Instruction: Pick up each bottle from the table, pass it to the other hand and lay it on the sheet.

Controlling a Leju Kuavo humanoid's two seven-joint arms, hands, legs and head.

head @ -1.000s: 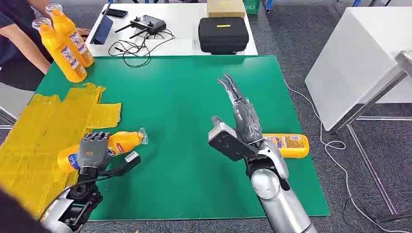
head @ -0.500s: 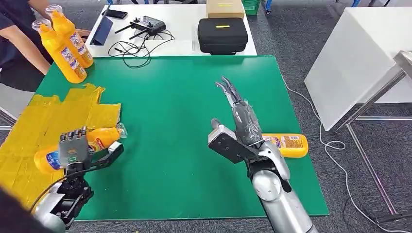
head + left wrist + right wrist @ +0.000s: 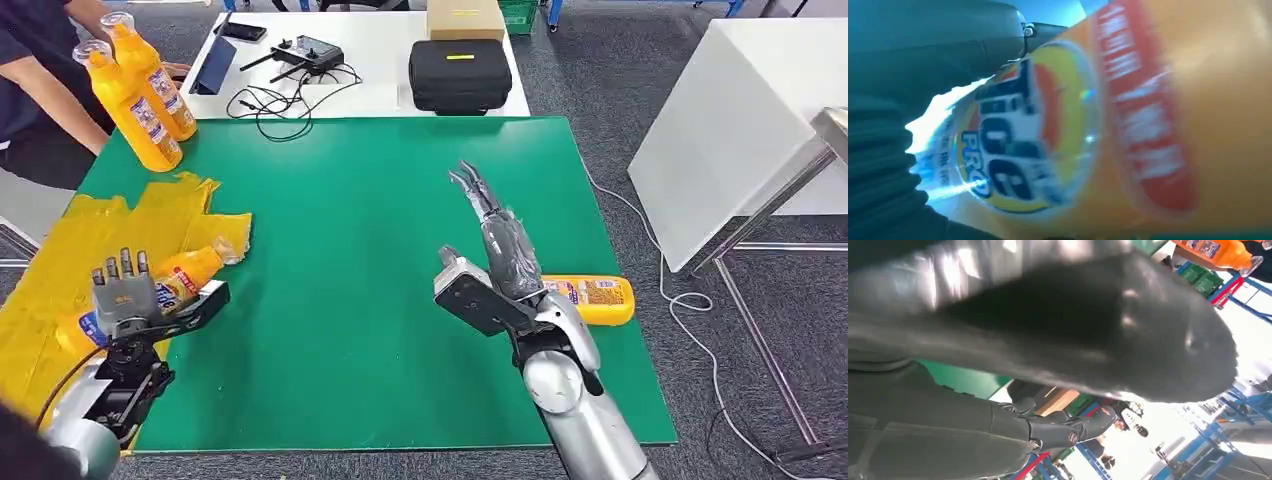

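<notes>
Left robot hand (image 3: 128, 293): we see it open beside an orange bottle (image 3: 170, 290) lying on its side over the yellow sheet (image 3: 60, 270) at the near left of the green worktop (image 3: 360, 250), cap toward the worktop's middle; in the left wrist view the bottle's label (image 3: 1023, 130) is pressed close against the hand. Right robot hand (image 3: 495, 250): we see it held up over the near right of the worktop, fingers stretched out straight, grasping nothing. Just beyond it a second bottle (image 3: 595, 298) lies flat near the right edge. At the far left corner, two more bottles (image 3: 135, 90) stand beside a person's arm (image 3: 55, 95). Behind, a white table (image 3: 380, 70) carries a black case (image 3: 460, 72).
</notes>
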